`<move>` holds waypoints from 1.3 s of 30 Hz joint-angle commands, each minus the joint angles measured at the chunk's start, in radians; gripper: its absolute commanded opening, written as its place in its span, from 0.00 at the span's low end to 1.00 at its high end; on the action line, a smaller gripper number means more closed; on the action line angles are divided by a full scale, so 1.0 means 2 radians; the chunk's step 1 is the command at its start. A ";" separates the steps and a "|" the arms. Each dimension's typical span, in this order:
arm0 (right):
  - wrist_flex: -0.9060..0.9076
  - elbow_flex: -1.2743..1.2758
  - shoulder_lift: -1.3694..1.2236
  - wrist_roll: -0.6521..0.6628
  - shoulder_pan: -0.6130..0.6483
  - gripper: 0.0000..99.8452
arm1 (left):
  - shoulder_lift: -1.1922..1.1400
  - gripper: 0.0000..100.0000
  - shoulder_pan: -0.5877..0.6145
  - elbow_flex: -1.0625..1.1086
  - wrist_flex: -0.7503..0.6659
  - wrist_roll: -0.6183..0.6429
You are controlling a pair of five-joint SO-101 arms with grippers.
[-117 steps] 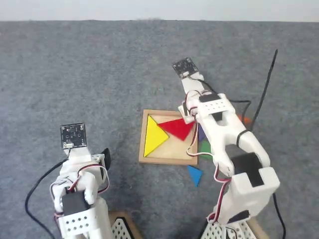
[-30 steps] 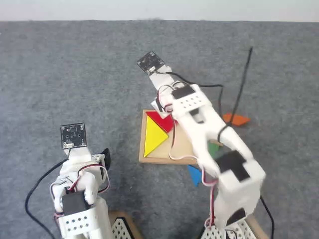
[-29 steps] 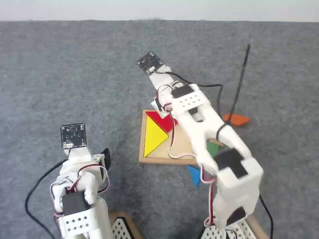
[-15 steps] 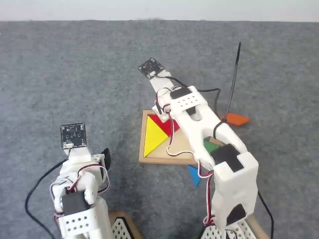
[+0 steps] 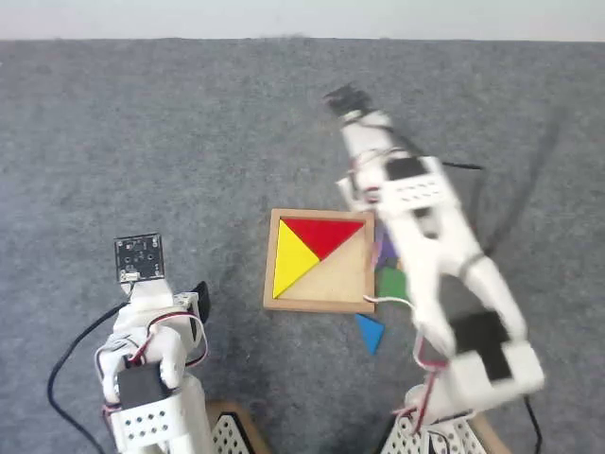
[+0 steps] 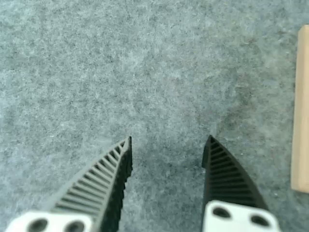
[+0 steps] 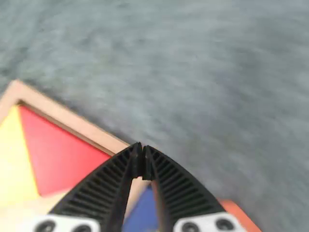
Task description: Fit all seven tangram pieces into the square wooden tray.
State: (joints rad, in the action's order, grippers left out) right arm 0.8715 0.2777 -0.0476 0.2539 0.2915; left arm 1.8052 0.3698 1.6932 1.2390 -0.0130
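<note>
The square wooden tray (image 5: 319,305) lies mid-table. In it a yellow triangle (image 5: 291,257) lies against the left rim, and a red triangle (image 5: 323,234) lies flat along the far rim. In the right wrist view my right gripper (image 7: 141,152) is shut and empty, over the tray rim (image 7: 72,121) beside the red triangle (image 7: 63,157). The right arm (image 5: 416,203) runs past the tray's right side. A purple piece (image 5: 385,248), a green piece (image 5: 389,281) and a blue triangle (image 5: 370,331) lie outside the tray. My left gripper (image 6: 166,142) is open over bare carpet.
The left arm (image 5: 146,350) sits at the near left, well away from the tray, whose edge (image 6: 301,111) shows beside its fingers. An orange piece (image 7: 236,210) and a purple-blue piece (image 7: 145,212) lie under the right gripper. Grey carpet (image 5: 142,123) covers the table.
The right arm swung from the tray's far left corner over to its far right corner. The red triangle, earlier partly under the arm, now lies uncovered along the far rim. The left arm kept still.
</note>
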 commanded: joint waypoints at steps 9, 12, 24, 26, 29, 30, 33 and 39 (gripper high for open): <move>0.053 0.064 0.097 0.028 -0.150 0.01 | 0.009 0.23 0.002 -0.005 0.002 -0.002; 0.073 0.044 0.079 0.079 -0.165 0.06 | 0.009 0.23 0.002 -0.005 0.002 -0.002; 0.072 0.000 -0.030 0.219 -0.164 0.14 | 0.009 0.23 0.002 -0.005 0.002 -0.002; 0.075 0.001 -0.041 0.243 -0.159 0.14 | 0.009 0.23 0.002 -0.005 0.002 -0.002; 0.072 0.000 -0.054 0.273 -0.156 0.14 | 0.009 0.23 0.002 -0.005 0.002 -0.002; 0.072 0.000 -0.058 0.284 -0.156 0.14 | 0.009 0.23 0.002 -0.005 0.002 -0.002; 0.072 0.000 -0.062 0.321 -0.155 0.15 | 0.009 0.23 0.002 -0.005 0.002 -0.002; 0.056 0.000 -0.064 0.367 -0.156 0.26 | 0.009 0.23 0.002 -0.005 0.002 -0.002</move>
State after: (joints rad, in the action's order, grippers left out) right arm 1.0127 0.3330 -0.1841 0.9198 -0.0307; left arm 1.8052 0.3698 1.6932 1.2390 -0.0130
